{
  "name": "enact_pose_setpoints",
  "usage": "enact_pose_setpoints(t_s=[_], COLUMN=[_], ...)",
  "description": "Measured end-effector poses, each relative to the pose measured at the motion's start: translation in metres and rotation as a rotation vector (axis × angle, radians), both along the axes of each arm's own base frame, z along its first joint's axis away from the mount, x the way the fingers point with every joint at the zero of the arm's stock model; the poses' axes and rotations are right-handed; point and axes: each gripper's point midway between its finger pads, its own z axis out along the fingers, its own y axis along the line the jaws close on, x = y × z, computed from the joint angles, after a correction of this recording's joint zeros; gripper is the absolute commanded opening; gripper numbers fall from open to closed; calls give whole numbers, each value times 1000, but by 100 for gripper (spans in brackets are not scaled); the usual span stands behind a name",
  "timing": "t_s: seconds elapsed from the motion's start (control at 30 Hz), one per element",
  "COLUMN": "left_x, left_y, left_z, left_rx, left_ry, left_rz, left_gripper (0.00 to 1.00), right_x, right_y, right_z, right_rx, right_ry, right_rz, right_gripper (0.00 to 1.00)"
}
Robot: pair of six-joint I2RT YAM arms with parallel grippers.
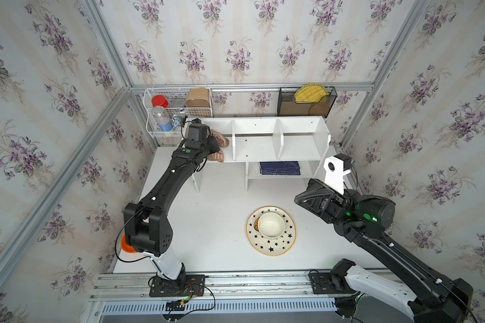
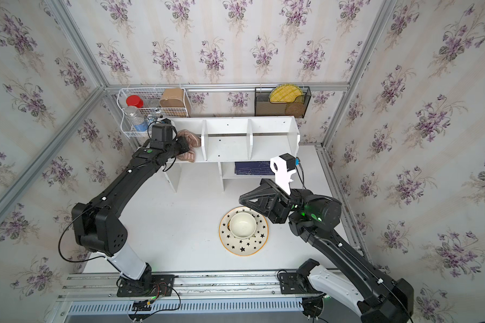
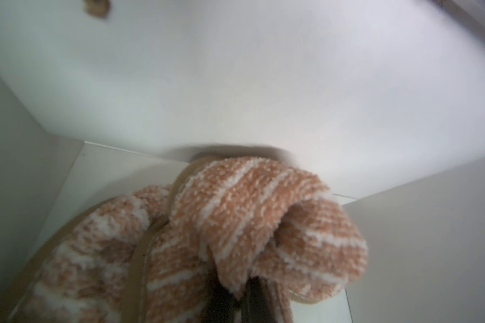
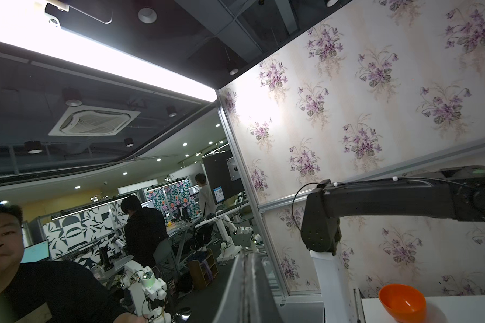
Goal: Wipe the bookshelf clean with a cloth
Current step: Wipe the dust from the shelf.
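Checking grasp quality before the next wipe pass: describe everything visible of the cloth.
The cloth is a fluffy pinkish-tan towel with thin white stripes and a smooth tan hem. It is bunched and folded over itself, not spread flat. It sits in the left upper compartment of the bookshelf, apparently resting on the compartment floor near the front edge. The left gripper is shut on it, and in the left wrist view folds drape over its dark jaws.

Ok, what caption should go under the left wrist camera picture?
Bunched pinkish striped cloth inside a compartment of the white bookshelf.
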Motion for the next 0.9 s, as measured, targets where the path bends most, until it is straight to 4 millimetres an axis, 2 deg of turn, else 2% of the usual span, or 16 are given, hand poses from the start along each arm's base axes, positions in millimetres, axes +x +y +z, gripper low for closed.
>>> enact_pose_setpoints(t_s=[0.17, 0.33, 0.4, 0.5, 0.57, 0.7, 0.77, 0.9], left_x=[0, -25, -36, -47, -49, -33, -21, -10], left_y=[-4, -3, 0, 5, 8, 7, 1, -27], left_z=[-4, -4, -3, 1, 3, 7, 11, 10], left_rx=[-13, -28, -23, 6, 29, 63, 68, 84], left_ry=[6, 13, 23, 35, 45, 56, 54, 56], left_rz=[-21, -43, -47, -46, -40, -37, -43, -96], left_gripper=[0, 0, 0, 0, 0, 0, 0, 0], right_x=[-3, 8, 18, 45, 68, 104, 111, 110], right_y=[-2, 1, 2, 5, 8, 11, 8, -1], right_z=[4, 6, 14, 17, 5, -43, -60, -65], right_rx=[10, -32, -45, -88, -147, -304, -354, -370], right_ry=[-8, 2, 4, 34, 72, 172, 199, 191], right_rz=[10, -89, -177, -352, -460, -616, -662, -714], right_gripper=[0, 0, 0, 0, 0, 0, 0, 0])
